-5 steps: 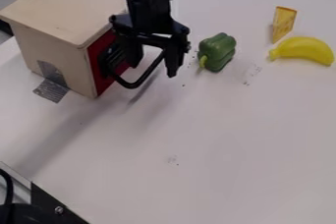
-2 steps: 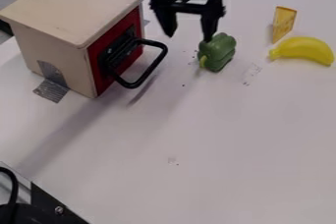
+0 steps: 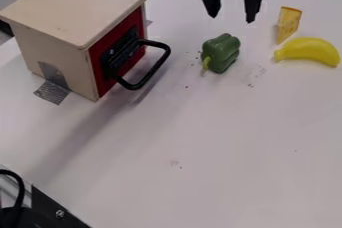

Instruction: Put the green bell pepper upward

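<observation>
My end effector (image 3: 231,18), fingers spread wide and grasping nothing, hangs above the pepper (image 3: 221,53), apart from it.

1 wooden box (image 3: 73,7), 1 banana (image 3: 308,52), 1 cheese wedge (image 3: 288,23)

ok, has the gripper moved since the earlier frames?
Yes. The gripper has gone toward the camera view's right, away from the wooden box, and now hangs above and beyond the green bell pepper.
</observation>
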